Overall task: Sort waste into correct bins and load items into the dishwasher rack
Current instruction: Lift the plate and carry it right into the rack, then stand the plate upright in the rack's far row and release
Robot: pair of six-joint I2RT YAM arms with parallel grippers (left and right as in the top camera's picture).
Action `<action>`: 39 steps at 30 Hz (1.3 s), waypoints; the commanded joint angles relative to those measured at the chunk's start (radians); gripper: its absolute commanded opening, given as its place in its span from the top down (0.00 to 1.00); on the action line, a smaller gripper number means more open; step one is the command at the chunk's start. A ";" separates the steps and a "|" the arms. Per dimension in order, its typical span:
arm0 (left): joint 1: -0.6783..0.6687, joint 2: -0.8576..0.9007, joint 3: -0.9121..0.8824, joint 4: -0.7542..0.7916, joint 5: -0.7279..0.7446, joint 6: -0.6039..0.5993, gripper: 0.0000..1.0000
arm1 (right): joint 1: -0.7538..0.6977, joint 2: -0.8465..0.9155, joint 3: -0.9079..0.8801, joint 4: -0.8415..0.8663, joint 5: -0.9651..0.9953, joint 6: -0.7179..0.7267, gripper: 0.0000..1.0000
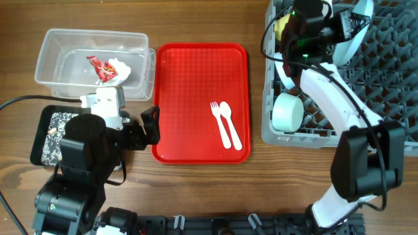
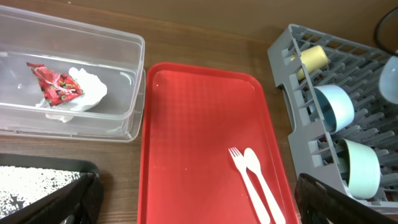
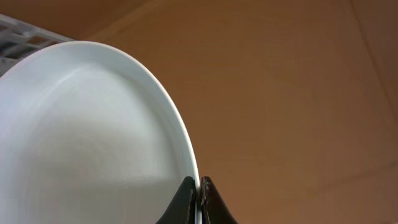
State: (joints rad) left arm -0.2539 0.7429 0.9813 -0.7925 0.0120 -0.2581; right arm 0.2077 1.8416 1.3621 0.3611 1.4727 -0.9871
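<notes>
Between the closed tips of the right pincer (image 3: pixel 199 198): rim of the plate (image 3: pixel 93 137), pinched tight, over the rack (image 1: pixel 392 85). Beneath it in the rack: two bowls (image 2: pixel 336 107), cup (image 2: pixel 313 59). Just ahead of the left pincer (image 2: pixel 199 205), spread wide and empty: fork (image 2: pixel 244 177) and spoon (image 2: pixel 252 160) side by side on the red tray (image 2: pixel 186 124). Farther ahead, to its left: wrapper (image 2: pixel 56 87) inside the clear tub (image 2: pixel 124 62).

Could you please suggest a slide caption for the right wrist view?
Right gripper pinches the pale plate by its rim, a corner of the grey rack at upper left.

White right arm (image 1: pixel 330 91), black cables (image 1: pixel 19 100)
</notes>
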 commanded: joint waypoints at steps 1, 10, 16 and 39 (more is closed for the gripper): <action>0.005 -0.003 -0.002 0.002 -0.010 -0.012 0.00 | 0.002 0.052 0.006 0.041 -0.095 -0.019 0.96; 0.005 -0.003 -0.002 0.012 -0.010 -0.012 0.00 | 0.002 0.100 0.006 0.173 -0.200 -0.039 0.96; 0.005 -0.003 -0.002 0.022 -0.010 -0.011 0.00 | 0.002 0.100 0.006 0.249 -0.276 -0.091 0.96; 0.005 -0.003 -0.002 0.023 -0.010 -0.011 0.00 | -0.003 0.248 0.005 0.229 -0.311 -0.030 0.96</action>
State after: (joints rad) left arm -0.2539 0.7429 0.9813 -0.7776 0.0120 -0.2581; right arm 0.2066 2.0731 1.3617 0.5812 1.1454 -1.0416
